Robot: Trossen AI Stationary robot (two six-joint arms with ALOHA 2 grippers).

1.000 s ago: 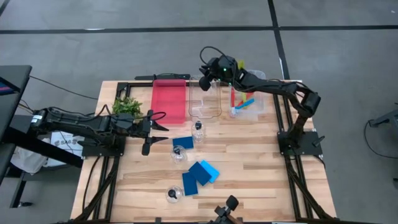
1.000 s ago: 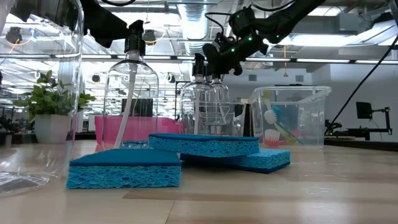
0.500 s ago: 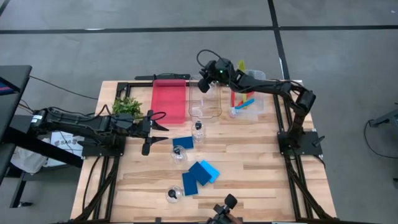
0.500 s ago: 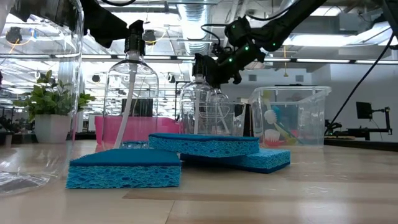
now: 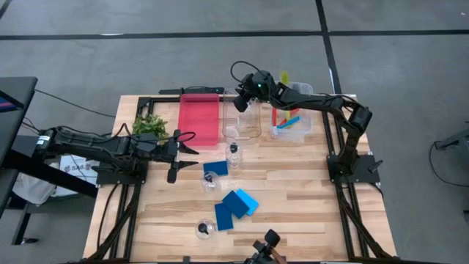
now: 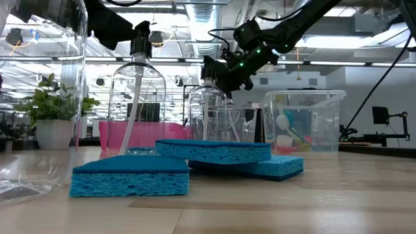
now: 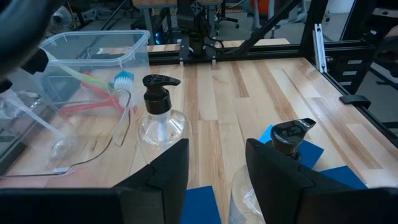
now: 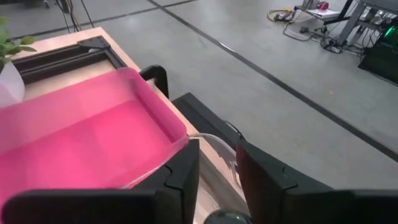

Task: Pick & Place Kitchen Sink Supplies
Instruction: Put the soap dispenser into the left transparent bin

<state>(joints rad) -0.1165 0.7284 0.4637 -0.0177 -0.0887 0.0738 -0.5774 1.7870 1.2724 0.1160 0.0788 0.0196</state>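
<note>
My right gripper (image 6: 220,77) is at the table's far side, over the middle clear bin (image 5: 242,130), letting go of a clear black-capped bottle (image 6: 209,107). Three more bottles stand upright on their bases: two mid-table (image 5: 233,155) (image 5: 210,180) and one near the near edge (image 5: 204,229). Blue sponges lie flat (image 5: 216,169) (image 5: 227,213), one overlapping another (image 5: 248,198). The brushes (image 5: 287,119) lie in the right clear bin. My left gripper (image 5: 185,144) waits open at the table's left, level with the bottles (image 7: 158,118). My right gripper is opening around the bottle's top, just below the black pump cap (image 6: 208,65). The fingers come slanting down from the far right. The bottle leans below them at the middle bin; whether its base rests on the bin floor I cannot tell.
A red tray (image 5: 199,117) lies left of the middle bin, and a small leafy plant (image 5: 150,125) stands at the far left. The black frame rails (image 5: 157,99) run along the table's far edge. Bare wood lies at the near right (image 5: 308,198).
My right gripper has moved down with the bottle over the middle clear bin; the bottle is now lower.
</note>
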